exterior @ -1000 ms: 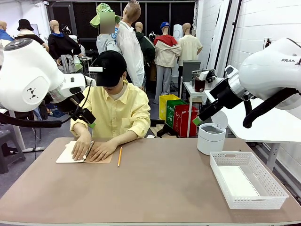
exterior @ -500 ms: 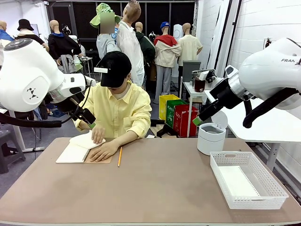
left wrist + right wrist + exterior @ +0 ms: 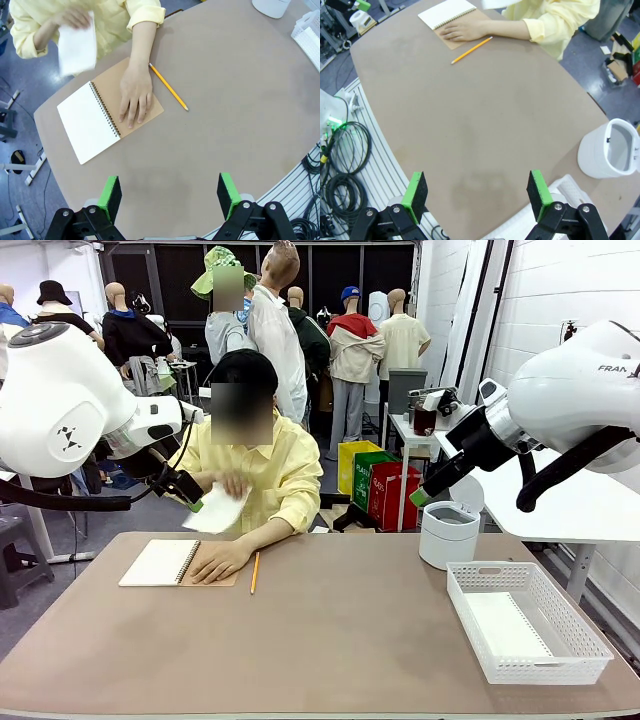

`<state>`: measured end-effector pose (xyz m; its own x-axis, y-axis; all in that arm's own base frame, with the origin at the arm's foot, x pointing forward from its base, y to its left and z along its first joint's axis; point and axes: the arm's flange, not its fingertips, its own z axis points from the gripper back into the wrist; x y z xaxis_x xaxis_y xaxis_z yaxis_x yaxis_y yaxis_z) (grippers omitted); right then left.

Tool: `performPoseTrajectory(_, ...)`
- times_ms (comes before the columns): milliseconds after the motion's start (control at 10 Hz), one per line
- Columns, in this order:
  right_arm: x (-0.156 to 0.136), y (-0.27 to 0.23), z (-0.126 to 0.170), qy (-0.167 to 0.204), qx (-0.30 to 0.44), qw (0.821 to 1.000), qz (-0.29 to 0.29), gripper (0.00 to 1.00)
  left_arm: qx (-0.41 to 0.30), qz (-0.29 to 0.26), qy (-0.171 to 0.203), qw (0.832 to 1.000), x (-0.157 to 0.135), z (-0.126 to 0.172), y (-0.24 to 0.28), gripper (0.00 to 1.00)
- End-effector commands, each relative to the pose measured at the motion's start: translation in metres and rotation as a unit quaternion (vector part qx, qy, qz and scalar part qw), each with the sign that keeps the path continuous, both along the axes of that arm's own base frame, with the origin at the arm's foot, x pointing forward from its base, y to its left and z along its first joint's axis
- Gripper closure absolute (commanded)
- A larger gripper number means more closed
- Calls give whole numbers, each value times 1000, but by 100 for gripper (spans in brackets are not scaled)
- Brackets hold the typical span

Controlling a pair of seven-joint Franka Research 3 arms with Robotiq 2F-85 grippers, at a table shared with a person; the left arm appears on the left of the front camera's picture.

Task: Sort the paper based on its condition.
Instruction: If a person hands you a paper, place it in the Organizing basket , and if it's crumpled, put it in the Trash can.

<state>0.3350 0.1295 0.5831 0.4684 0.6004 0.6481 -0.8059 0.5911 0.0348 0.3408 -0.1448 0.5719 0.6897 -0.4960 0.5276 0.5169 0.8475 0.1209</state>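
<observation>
The person across the table holds a loose white paper (image 3: 218,508) up in one raised hand, in front of the yellow shirt; it is blurred in the left wrist view (image 3: 77,42). Their other hand (image 3: 222,560) lies flat on the open spiral notebook (image 3: 160,562) (image 3: 92,122). My left gripper (image 3: 192,500) (image 3: 170,192) hangs open high above the table, close to the raised sheet in the front view. My right gripper (image 3: 418,498) (image 3: 476,195) is open and empty, raised over the right side. Another flat white sheet (image 3: 505,625) lies in the basket.
A white lattice basket (image 3: 470,610) stands at the near right. Behind it is a round white bin (image 3: 447,533) (image 3: 611,150), open at the top. A yellow pencil (image 3: 254,572) (image 3: 168,86) lies right of the notebook. The table's middle is bare brown surface.
The person has pulled a page off the notebook and lifted it to chest height, raising their head. Neither arm has moved.
</observation>
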Motion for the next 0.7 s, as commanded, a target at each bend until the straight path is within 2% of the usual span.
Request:
performPoseTrajectory(0, -1, -1, 0, 3, 1, 1000, 0, 0, 0, -4, -6, 1000, 1, -1, 1, 0)
performPoseTrajectory(600, -1, -1, 0, 3, 1, 1000, 0, 0, 0, -4, -6, 1000, 1, -1, 1, 0)
